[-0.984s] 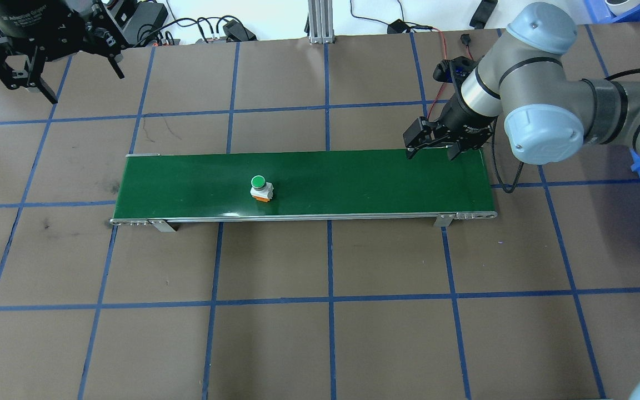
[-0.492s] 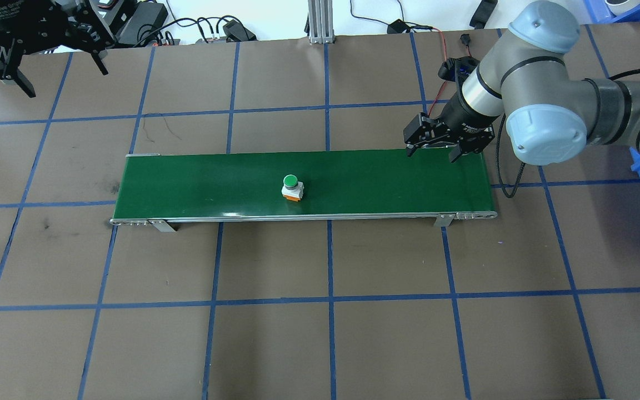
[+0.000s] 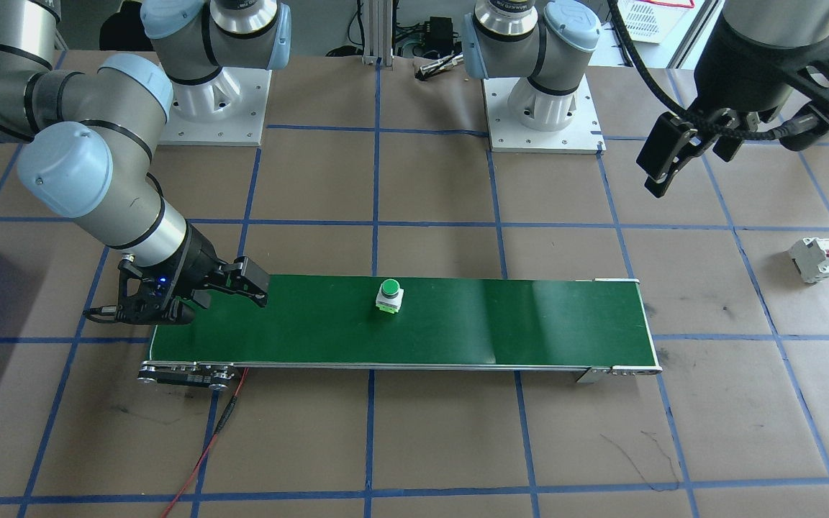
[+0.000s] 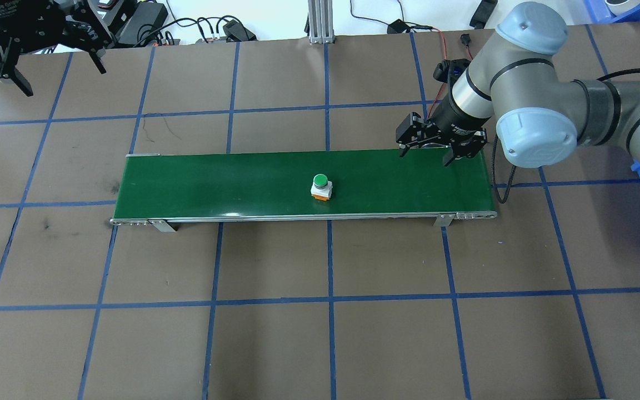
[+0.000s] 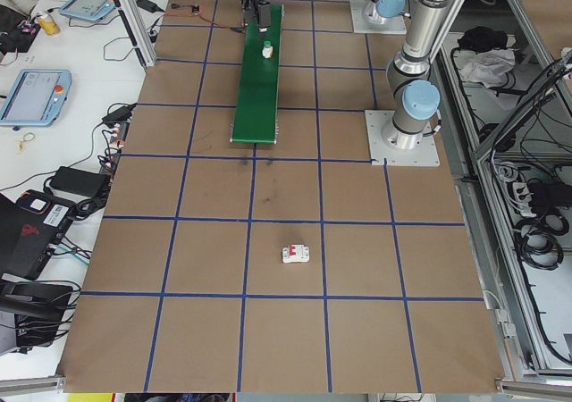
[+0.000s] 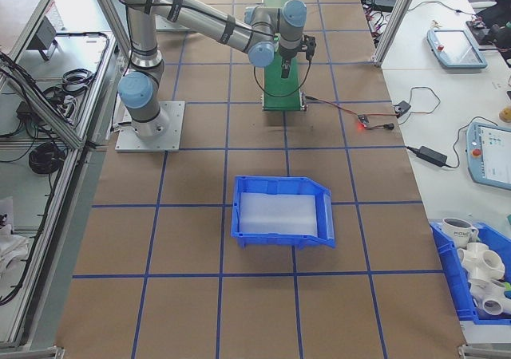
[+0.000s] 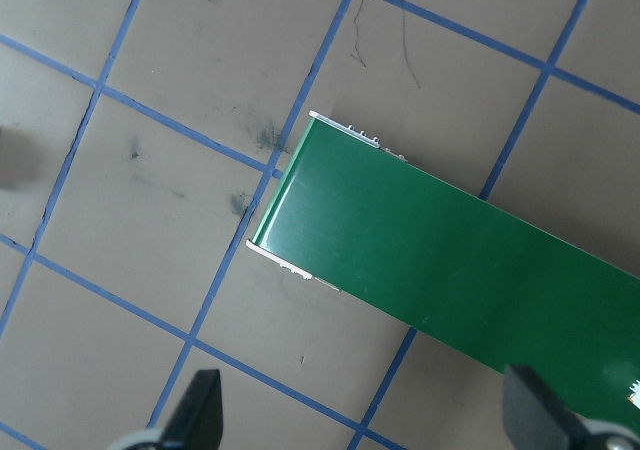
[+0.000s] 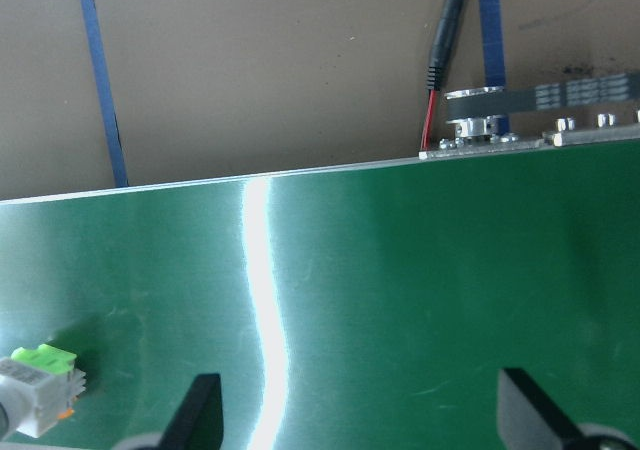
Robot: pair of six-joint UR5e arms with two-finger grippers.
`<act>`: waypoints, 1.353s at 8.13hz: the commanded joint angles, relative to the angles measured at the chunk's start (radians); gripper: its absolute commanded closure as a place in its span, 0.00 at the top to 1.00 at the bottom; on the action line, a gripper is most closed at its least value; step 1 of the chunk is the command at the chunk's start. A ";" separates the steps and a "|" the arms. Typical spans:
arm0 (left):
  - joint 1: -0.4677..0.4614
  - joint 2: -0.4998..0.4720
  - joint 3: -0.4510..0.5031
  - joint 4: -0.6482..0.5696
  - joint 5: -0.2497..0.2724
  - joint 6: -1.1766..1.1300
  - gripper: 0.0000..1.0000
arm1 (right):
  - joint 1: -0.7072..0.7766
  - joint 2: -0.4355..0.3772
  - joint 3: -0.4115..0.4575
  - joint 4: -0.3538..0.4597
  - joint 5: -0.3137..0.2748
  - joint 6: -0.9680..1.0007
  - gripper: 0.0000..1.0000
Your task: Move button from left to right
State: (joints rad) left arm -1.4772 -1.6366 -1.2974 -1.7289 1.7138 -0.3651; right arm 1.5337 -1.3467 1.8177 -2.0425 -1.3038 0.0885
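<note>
Button [image 4: 320, 186]: sat mid-belt [image 4: 198, 183], upright.
Right end effector [image 4: 441, 151]: I held it open, empty, over the belt's right end.
Left end effector [image 4: 53, 61]: open, empty, raised.
Risk: I judged a late closing would miss the button.

There is one button [image 4: 320, 186] with a green cap, and it stands on one green conveyor belt [image 4: 209, 183]. One white circuit breaker [image 3: 814, 259] with red levers lies on the counter [image 4: 320, 311]. There are two robot arms, each with one pincer: the left pincer [image 4: 53, 61] and the right pincer [image 4: 425, 154], and each has two fingers. In the right side view there are two blue bins [image 6: 283, 211].
</note>
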 commanded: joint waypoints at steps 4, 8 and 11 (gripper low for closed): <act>-0.002 0.004 -0.003 0.000 -0.002 0.000 1.00 | 0.114 0.000 -0.009 -0.010 -0.005 0.299 0.95; -0.002 0.006 0.000 0.000 0.000 0.000 1.00 | 0.137 0.038 -0.012 -0.013 -0.046 0.327 0.94; -0.002 0.006 0.001 0.002 0.000 0.000 1.00 | 0.137 0.070 -0.005 0.005 -0.185 0.303 0.88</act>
State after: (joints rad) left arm -1.4788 -1.6307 -1.2970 -1.7287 1.7134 -0.3651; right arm 1.6701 -1.2936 1.8062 -2.0520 -1.3803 0.4088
